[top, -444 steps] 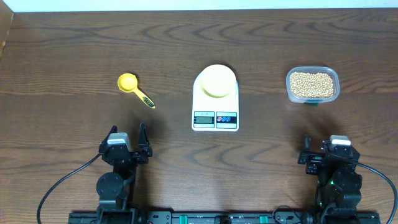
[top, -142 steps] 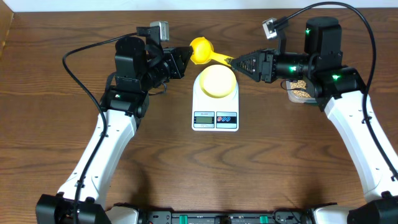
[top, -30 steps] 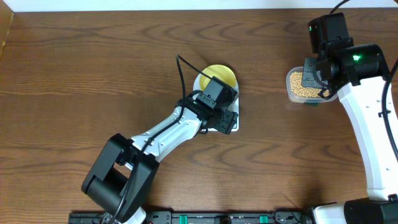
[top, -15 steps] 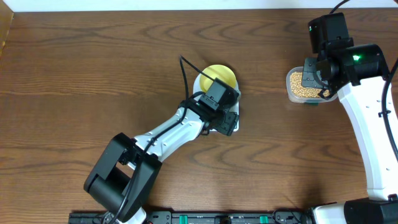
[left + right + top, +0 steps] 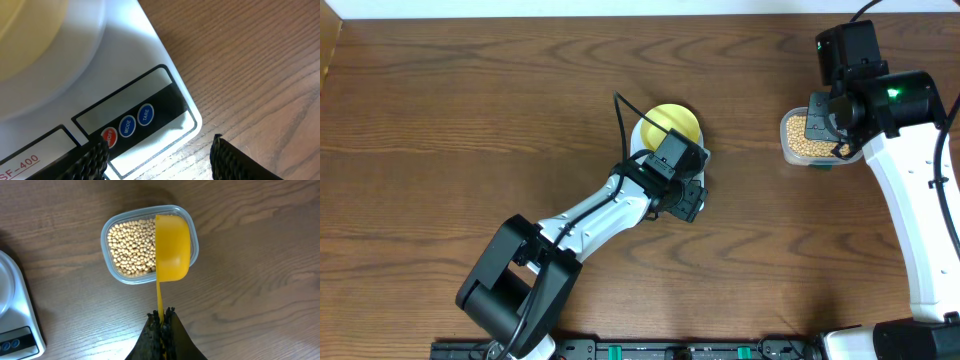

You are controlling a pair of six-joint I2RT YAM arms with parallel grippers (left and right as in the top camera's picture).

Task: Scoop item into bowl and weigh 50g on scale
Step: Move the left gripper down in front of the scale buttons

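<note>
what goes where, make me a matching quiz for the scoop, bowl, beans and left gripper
1 scoop
2 bowl
3 beans
4 left gripper

a in the tub
b open, over the buttons
c on the scale
d handle pinched in the right gripper

Pairs: 1-d, 2-c, 3-a, 4-b

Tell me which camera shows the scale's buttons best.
Left wrist: the buttons sit close, MODE and TARE legible on the scale. Overhead, the left arm covers them. Right wrist catches only the scale's corner, buttons tiny.
</note>
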